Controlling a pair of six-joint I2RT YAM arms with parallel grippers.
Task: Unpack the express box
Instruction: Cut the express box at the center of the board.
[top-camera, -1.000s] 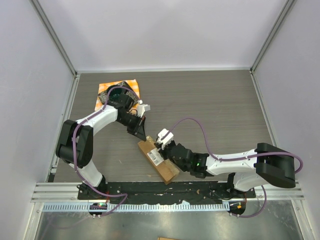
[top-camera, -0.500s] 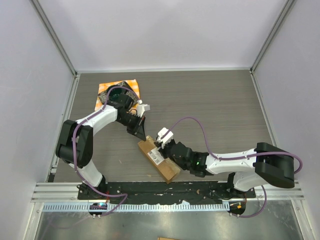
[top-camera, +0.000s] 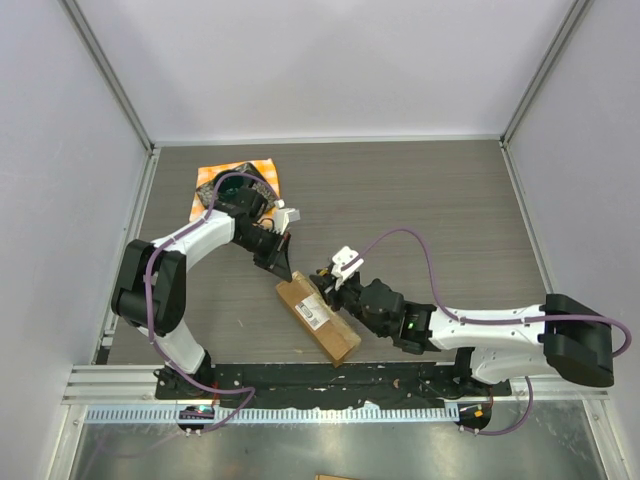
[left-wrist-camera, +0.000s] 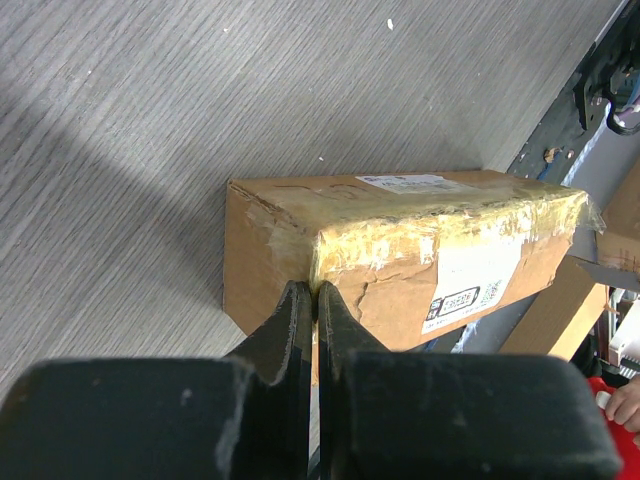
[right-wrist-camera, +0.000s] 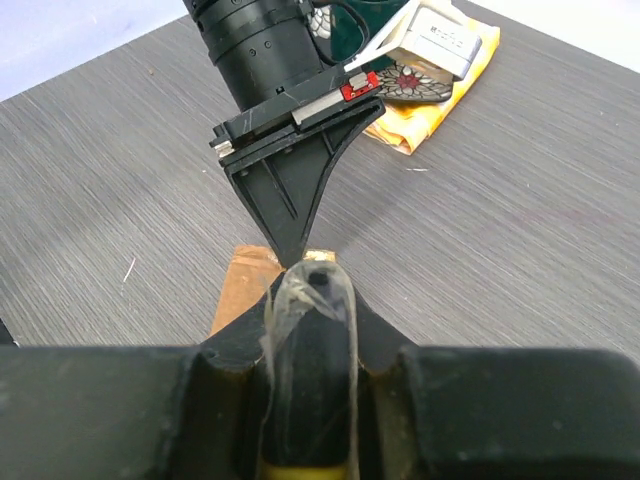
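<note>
Where its two black fingers (left-wrist-camera: 290, 330) meet, the left gripper (left-wrist-camera: 315, 295) is pressed together, with no gap showing. Its tips are set against the upper edge of one end of the express box (left-wrist-camera: 400, 250).

- Right gripper (right-wrist-camera: 310, 300): sits low over the same end of the box and faces the left gripper tip to tip. A curl of shiny clear tape (right-wrist-camera: 285, 305) stands in the narrow slot between its fingers. It is pinching the tape, not the box.
- Express box: oblong brown cardboard, lying flat and slantwise on the desk (top-camera: 420, 210). Its far end is at the two grippers. Its near end is just beside the black rail at the desk's near edge, between the two arm bases. Yellowish glossy tape runs along the top, wrinkled at the end face.
- Label (left-wrist-camera: 470, 275): white, printed with small codes, on the top face of the box. A second white slip is on the long side.
- Orange cloth (top-camera: 262, 170): at the far left of the desk, well apart from the box. It carries a dark patterned dish (right-wrist-camera: 405, 82), partly hidden by the left arm.
</note>
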